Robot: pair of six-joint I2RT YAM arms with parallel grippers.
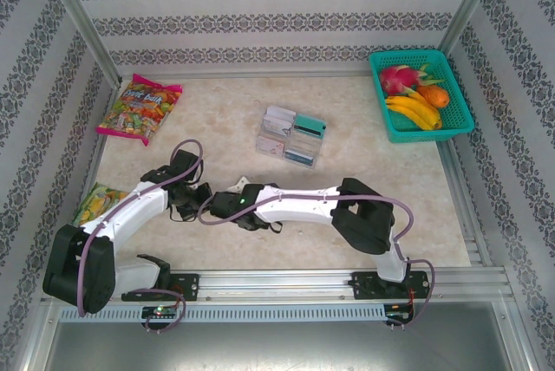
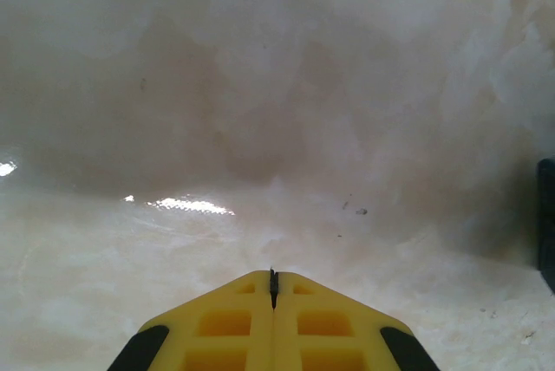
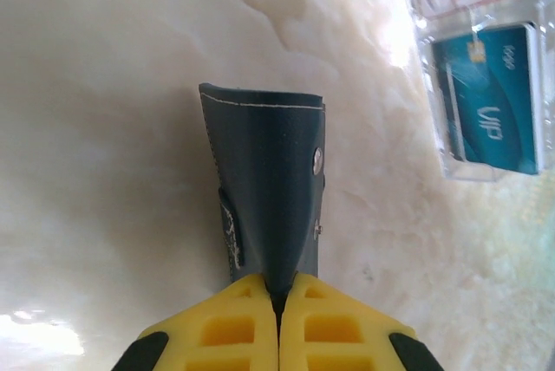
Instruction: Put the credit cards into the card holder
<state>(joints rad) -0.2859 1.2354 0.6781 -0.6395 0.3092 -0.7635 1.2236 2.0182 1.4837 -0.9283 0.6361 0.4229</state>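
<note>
Marble-look table (image 1: 217, 111); candy bag (image 1: 139, 109) far left; clear tray (image 1: 259, 146) centre; teal basket (image 1: 406, 54) far right.

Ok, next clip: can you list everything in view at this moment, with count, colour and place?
card holder: one, dark navy, pinched by the right fingers
credit cards: several, white, grey, teal, in the clear tray; count unclear
clear tray: one, transparent, table centre
candy bag: one, pink, far left
snack bag: one, green-yellow, left edge
basket: one, teal, far right corner
dragon fruit: one, pink, in basket
bananas: one bunch, yellow, in basket
orange fruit: one, in basket
table: beige marble
left fingers: yellow, shut, empty
right fingers: yellow, shut on card holder
</note>
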